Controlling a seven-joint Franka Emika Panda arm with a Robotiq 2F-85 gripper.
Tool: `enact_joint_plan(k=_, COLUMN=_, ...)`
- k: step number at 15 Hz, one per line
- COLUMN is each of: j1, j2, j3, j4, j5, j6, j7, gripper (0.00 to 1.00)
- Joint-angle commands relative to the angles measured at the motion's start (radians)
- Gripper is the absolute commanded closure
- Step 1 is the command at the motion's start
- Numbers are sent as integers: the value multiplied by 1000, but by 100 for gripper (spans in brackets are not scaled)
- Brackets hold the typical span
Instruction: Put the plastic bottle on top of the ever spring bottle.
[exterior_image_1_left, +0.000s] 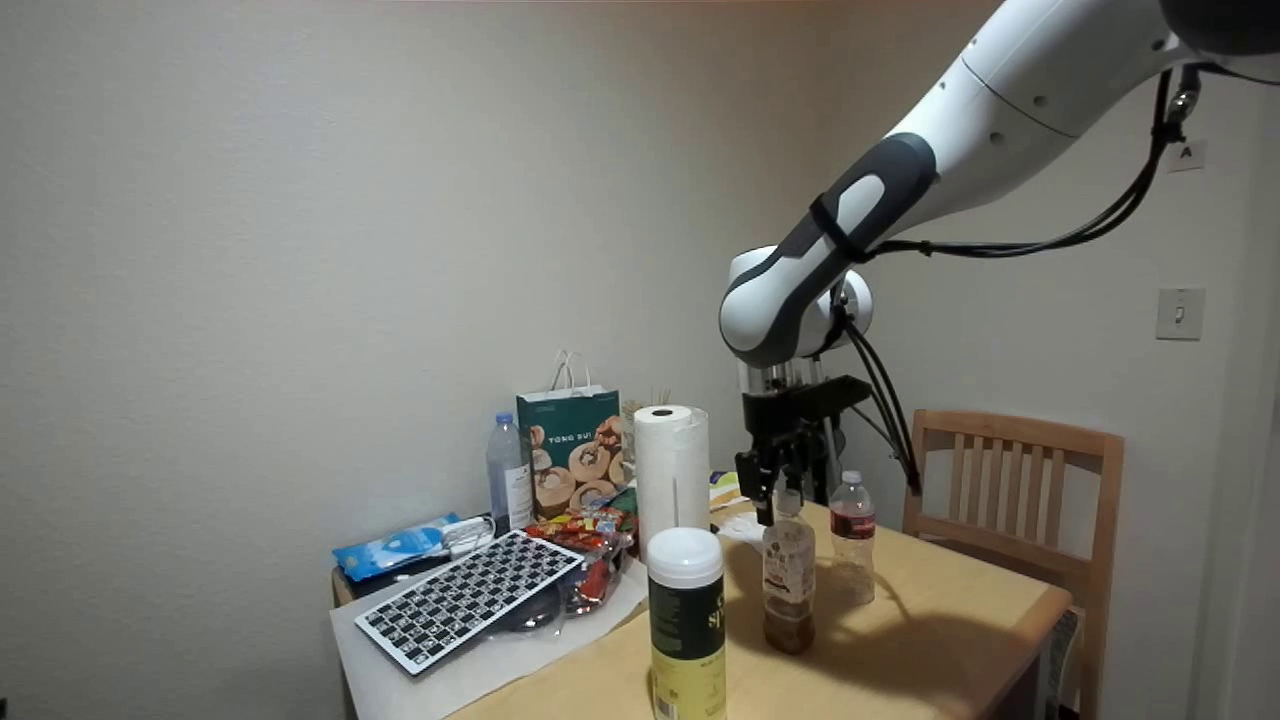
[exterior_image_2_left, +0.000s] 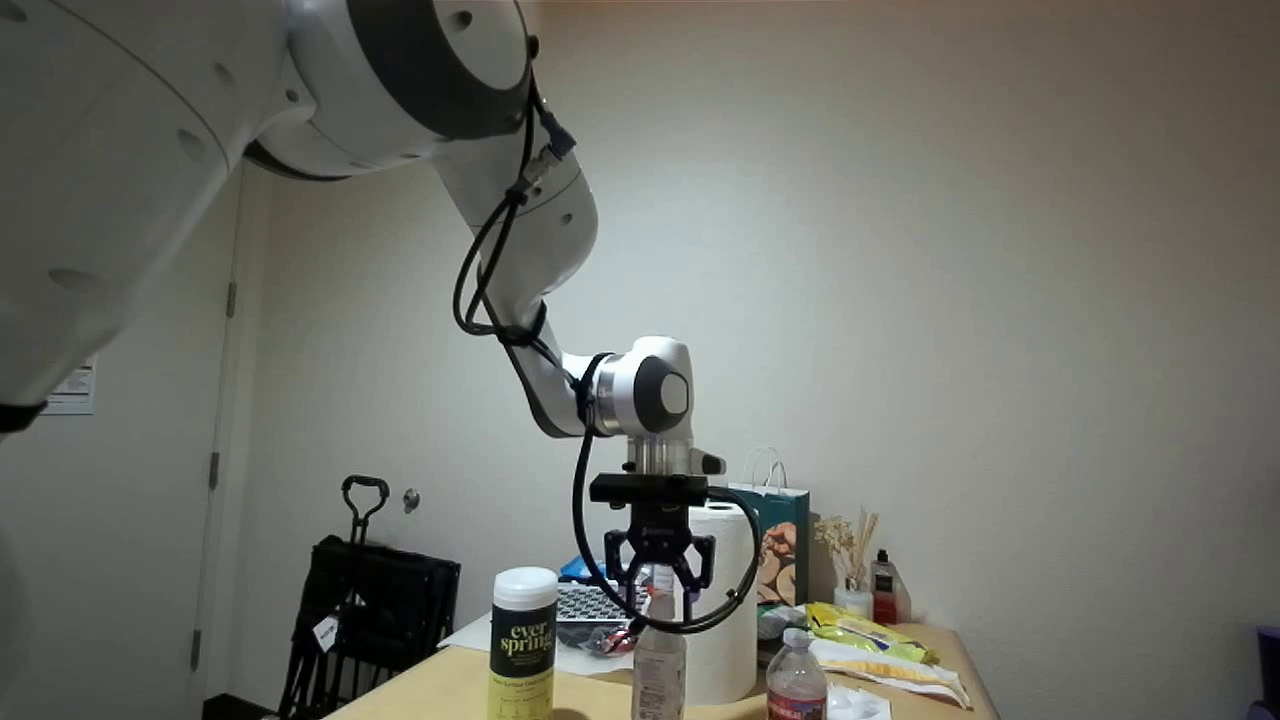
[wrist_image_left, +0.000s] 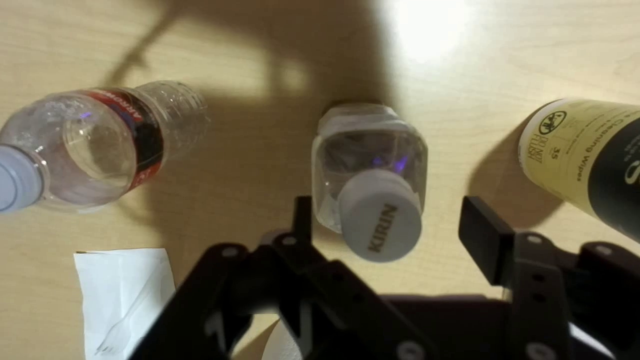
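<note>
The plastic bottle stands upright on the table, slim and clear with brown in its lower part. It also shows in an exterior view, and its pale KIRIN cap faces the camera in the wrist view. The ever spring bottle, with broad white cap, dark label and yellow lower part, stands upright beside it. It shows in an exterior view and at the right of the wrist view. My gripper is open above the table, fingers on either side of the plastic bottle's cap, with gaps visible.
A clear bottle with a red label stands near the plastic bottle. A white paper towel roll stands behind. A checkered board, a green paper bag and snack packets lie further off. A white napkin with a fork is close by.
</note>
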Motion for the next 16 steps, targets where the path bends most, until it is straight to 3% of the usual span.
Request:
enact_joint_plan(k=1, j1=-5, j2=-12, j3=7, j4=-15, j5=6, j6=-1, j7=2, gripper=1)
enact_joint_plan(k=16, j1=-3, j2=-8, j3=3, j4=-15, j5=4, j6=-13, j7=21, gripper=0)
